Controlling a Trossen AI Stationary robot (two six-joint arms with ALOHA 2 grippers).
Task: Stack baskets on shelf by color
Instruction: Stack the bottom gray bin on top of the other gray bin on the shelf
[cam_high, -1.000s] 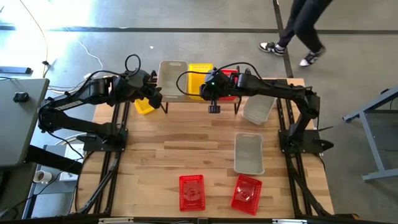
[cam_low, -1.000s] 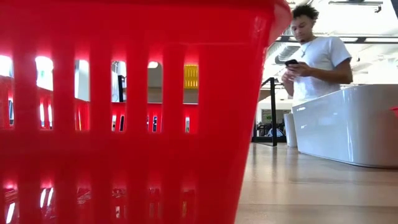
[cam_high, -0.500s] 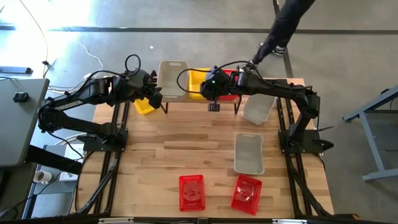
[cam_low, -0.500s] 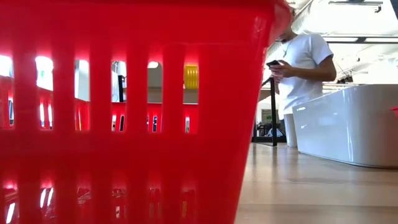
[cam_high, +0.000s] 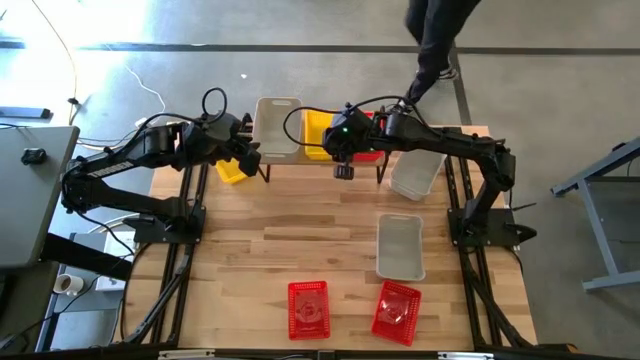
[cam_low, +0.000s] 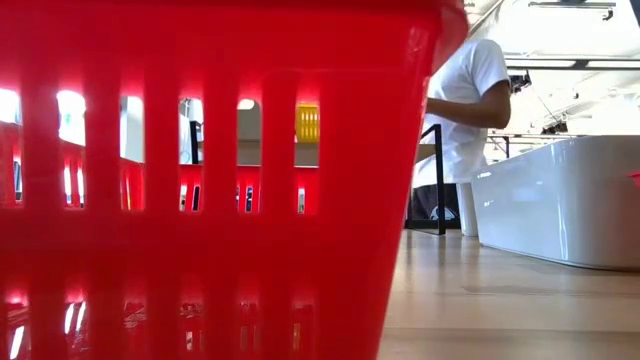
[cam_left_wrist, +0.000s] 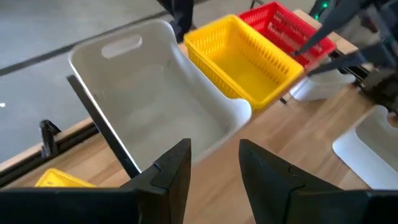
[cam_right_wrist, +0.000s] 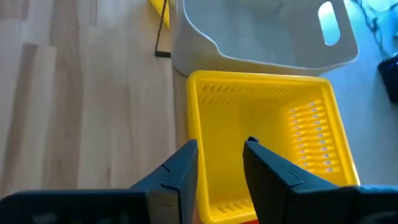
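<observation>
The slatted wooden table (cam_high: 330, 240) is seen whole only from above; the low view is filled by one perforated red basket (cam_low: 220, 170), with a person (cam_low: 465, 110) behind. On the shelf (cam_high: 320, 165) sit a smooth grey basket (cam_high: 277, 128), a yellow basket (cam_high: 320, 130) and a red basket (cam_high: 368, 135). In all, three red, three grey and two yellow show. The right gripper (cam_right_wrist: 219, 163) hangs over the shelf's yellow basket, fingers apart, empty; the left gripper (cam_left_wrist: 214, 163), also parted, is beside the grey one.

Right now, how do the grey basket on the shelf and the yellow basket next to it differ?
The grey basket on the shelf is larger, with smooth walls and a cut-out handle; the yellow basket is smaller, with perforated sides. The right gripper hangs open over the yellow one, none over the grey. Both sit upright, side by side, empty.
</observation>
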